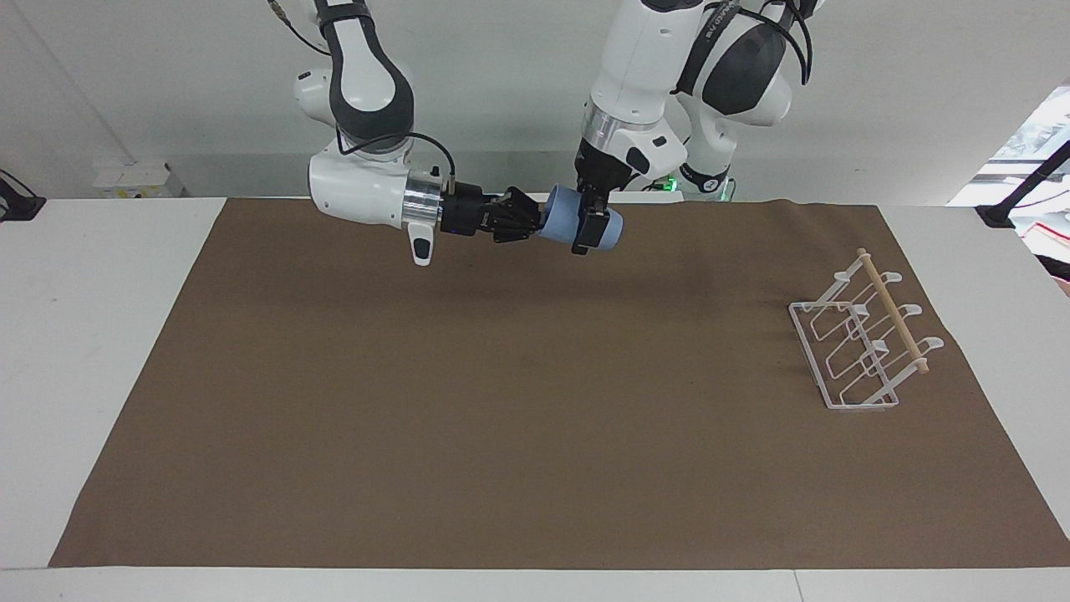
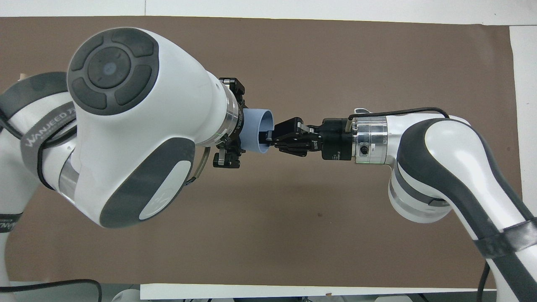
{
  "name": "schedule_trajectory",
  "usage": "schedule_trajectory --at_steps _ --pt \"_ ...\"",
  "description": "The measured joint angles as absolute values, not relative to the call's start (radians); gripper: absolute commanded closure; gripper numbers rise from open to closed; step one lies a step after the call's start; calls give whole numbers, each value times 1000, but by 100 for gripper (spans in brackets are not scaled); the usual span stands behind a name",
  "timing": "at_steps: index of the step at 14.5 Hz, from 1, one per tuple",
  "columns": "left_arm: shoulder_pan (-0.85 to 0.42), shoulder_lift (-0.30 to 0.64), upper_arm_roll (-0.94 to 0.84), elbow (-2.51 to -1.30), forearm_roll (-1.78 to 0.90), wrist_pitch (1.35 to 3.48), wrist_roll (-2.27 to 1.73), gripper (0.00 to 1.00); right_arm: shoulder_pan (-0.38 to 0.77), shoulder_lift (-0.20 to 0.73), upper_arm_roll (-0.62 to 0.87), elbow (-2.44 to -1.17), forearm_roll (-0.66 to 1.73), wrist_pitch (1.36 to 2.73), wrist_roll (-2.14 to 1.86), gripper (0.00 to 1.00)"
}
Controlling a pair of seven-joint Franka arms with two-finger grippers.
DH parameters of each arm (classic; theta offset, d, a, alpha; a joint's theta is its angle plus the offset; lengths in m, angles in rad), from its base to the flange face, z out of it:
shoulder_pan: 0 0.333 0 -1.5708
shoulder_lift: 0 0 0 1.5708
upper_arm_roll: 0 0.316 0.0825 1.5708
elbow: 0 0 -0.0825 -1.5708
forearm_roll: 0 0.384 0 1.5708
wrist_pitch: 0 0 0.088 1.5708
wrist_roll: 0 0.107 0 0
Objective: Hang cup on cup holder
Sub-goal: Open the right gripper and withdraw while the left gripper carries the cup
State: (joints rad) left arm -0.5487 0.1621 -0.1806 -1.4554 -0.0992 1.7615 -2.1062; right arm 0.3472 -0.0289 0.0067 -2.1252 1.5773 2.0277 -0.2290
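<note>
left gripper [image 1: 590, 224]: pointing down, clamping the cup [image 1: 562, 216] | right gripper [image 1: 535, 224]: reaching level, apparently pinching its rim | cup: lying sideways in air over brown mat [image 1: 501, 401] | cup holder [image 1: 861, 343]: well apart, toward left arm's end

We see the cup [image 1: 562, 221]: small, light blue, matte, unmarked, no handle, tapering toward its base. It's up in the air, lying on its side, mouth toward the right arm's end of the desk, base toward the left arm's end. It sits over roughly the middle of the brown mat. Part of its wall is covered in both views.

We see the cup holder [image 1: 861, 343]: small white wire rack, slanted looped prongs in a row, thin light wooden rod along the top. It stands upright on the mat near the left arm's end of the desk, well apart from the cup, with no cup on it.
</note>
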Motion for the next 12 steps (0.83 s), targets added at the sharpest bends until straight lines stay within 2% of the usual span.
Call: schedule_trajectory --at_steps 1,8,12 --pt "-549 162 -181 -1454 -90 1749 -2103 100 348 -29 9 -2125 1578 2028 -229 2" --pt "-543 162 -170 -1445 193 1559 -2038 100 346 -35 6 -2120 1563 2050 -224 1" --pt "-542 161 -167 -1456 493 1406 -1978 100 262 -79 -8 -2105 1194 2059 -152 1"
